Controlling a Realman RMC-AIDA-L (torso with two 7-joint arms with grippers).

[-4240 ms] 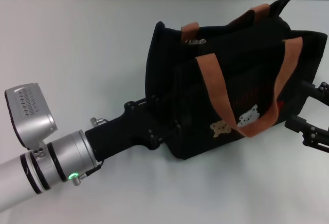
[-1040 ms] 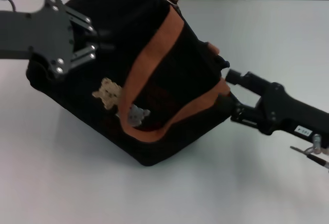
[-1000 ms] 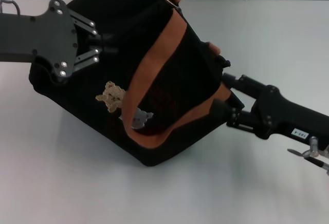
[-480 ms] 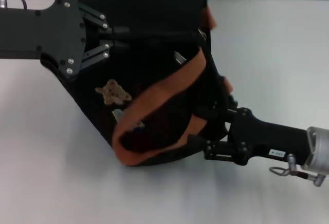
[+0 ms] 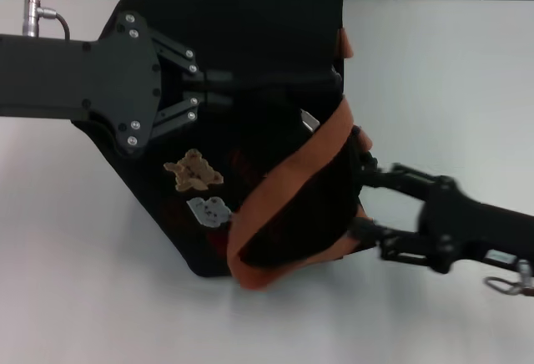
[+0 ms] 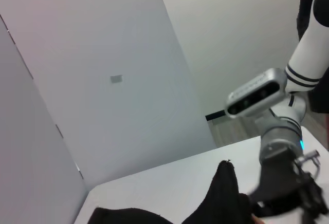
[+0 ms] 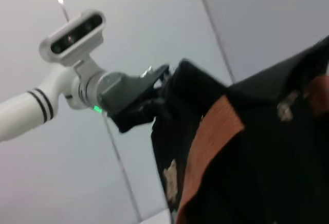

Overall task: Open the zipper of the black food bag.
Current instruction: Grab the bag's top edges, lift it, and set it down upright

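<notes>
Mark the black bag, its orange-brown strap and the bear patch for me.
Black bag [image 5: 250, 38]: head view, on the dark fabric panel near its far edge.
Orange-brown strap [image 5: 292, 176]: head view, midway along the band crossing the bag's side.
Bear patch [image 5: 193, 171]: head view, on the tan bear's body.

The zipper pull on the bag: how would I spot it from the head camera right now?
Find the black food bag gripped between the left gripper and the right gripper. Follow the orange-brown strap up toward the bag's right edge. Beside it sits a small silvery metal tab, the only shiny piece on the dark fabric; the bear patches are matte and lower left.
</notes>
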